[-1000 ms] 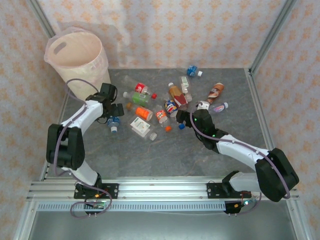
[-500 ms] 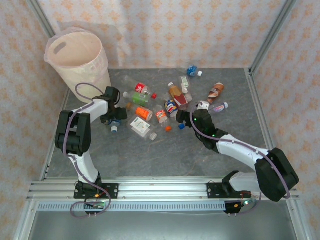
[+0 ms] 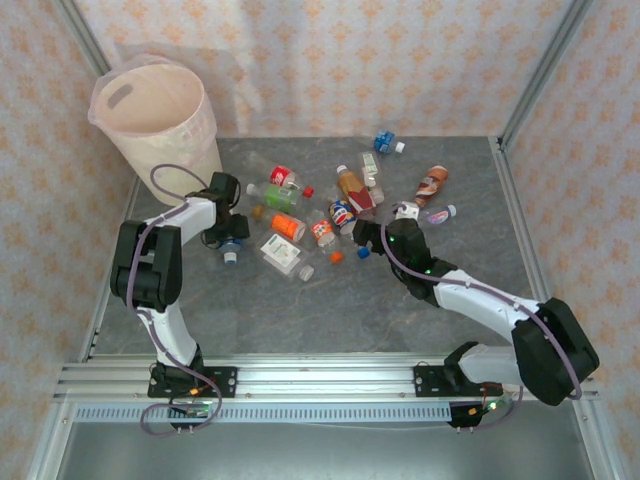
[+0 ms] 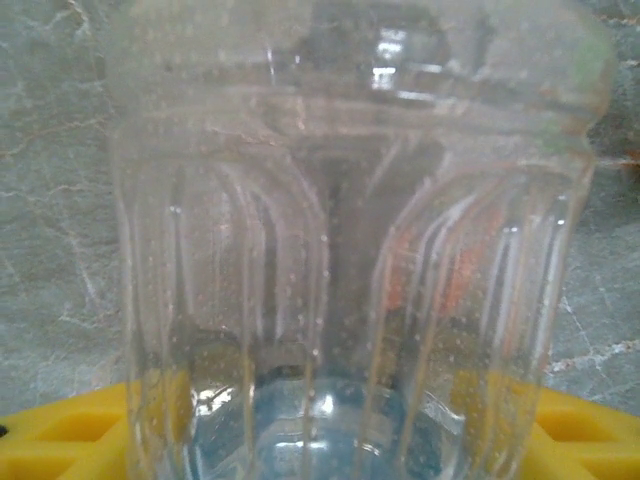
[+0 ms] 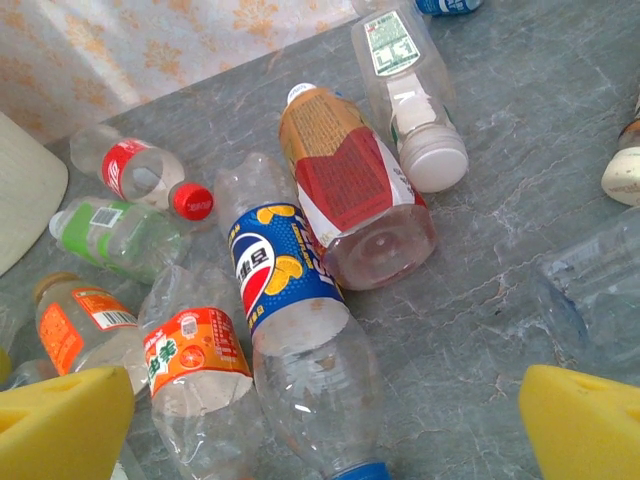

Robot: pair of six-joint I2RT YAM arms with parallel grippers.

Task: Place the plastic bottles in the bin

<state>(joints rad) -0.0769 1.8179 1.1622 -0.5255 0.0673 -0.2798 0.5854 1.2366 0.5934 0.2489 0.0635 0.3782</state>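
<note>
The plastic bottles [image 3: 288,227] lie scattered on their sides across the middle of the grey table [image 3: 330,300]. All that I can see are outside the bin [image 3: 178,140], which stands upright at the far left corner, well apart from most of the litter. That corner suits the left arm, so the left gripper [image 3: 227,238] works the near-left edge of the heap, the part closest to the bin. It is down over a clear bottle [image 4: 340,250] with a blue cap, whose ribbed body lies between its yellow pads [image 4: 60,440]. The pads flank the plastic on both sides, but I cannot tell whether they are pressing it or merely straddling it. Taking it across the body rather than the neck looks chosen to give the widest surface to pinch. The right gripper [image 3: 366,234] hangs low over the centre of the heap with its fingers spread wide and nothing between them. It is aimed at a blue-and-yellow labelled bottle [image 5: 285,280] that lies just beside a red-and-orange labelled bottle [image 5: 350,180]. The crowded neighbours there probably call for that wide spread. I judge the task barely begun
</note>
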